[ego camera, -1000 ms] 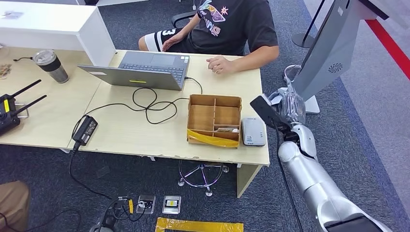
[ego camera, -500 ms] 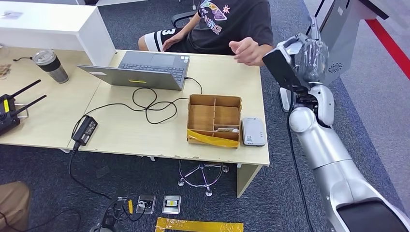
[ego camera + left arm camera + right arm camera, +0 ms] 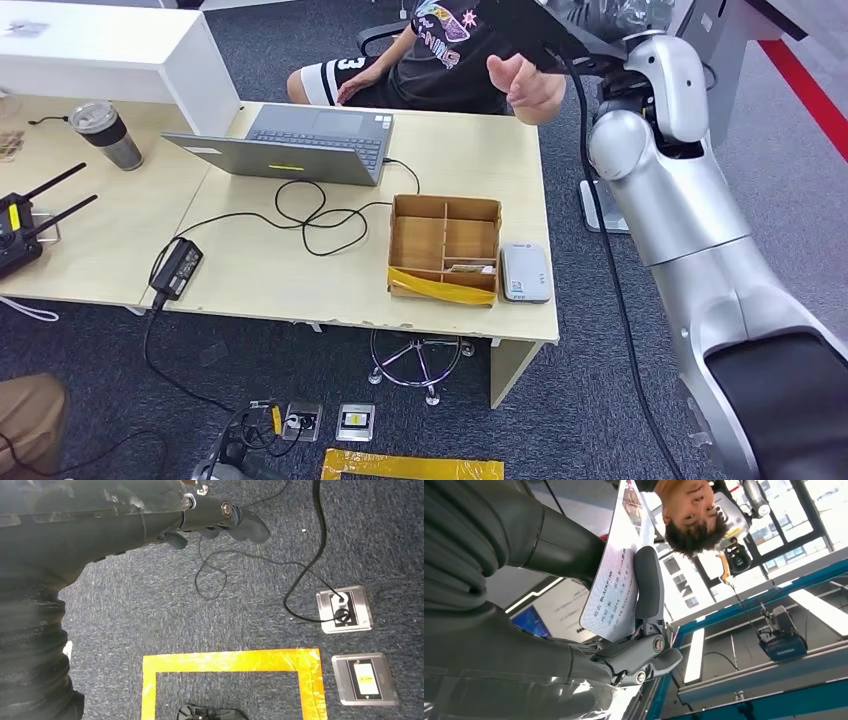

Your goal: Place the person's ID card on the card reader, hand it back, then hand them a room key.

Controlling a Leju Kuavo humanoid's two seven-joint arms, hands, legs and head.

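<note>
The robot's right hand is up high at the far edge of the desk, pinching the ID card between its thick thumb and darker fingers, right by the raised hand of the person seated across. The card reader lies flat at the near right corner of the desk, touching the cardboard tray. The left hand hangs over the carpet holding nothing, fingers loosely curled and apart.
</note>
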